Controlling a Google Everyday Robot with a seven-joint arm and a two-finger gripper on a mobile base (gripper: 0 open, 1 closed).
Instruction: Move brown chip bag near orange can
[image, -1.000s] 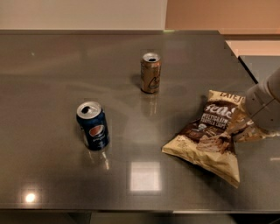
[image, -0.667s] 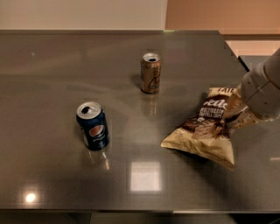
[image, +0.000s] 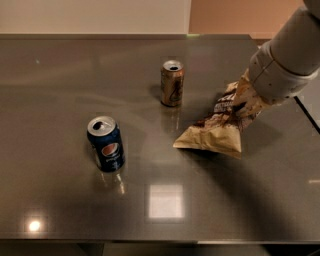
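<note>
Camera view: at the right, the gripper (image: 244, 104) pinches the far end of the brown chip bag (image: 212, 134), which tilts with its low edge on the table (image: 75, 200), right of the orange can (image: 172, 82). The carry looks under way; next comes a nudge left, then release.

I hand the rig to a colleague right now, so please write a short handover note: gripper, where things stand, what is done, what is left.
The gripper is at the right of the table, fingers shut on the raised upper end of the brown chip bag; its lower end rests on the table.
The orange can stands upright left of the bag, with a gap between them.
The blue Pepsi can stands apart, front left.
Done: bag grasped. Left: likely bring it closer to the can, then release.
</note>
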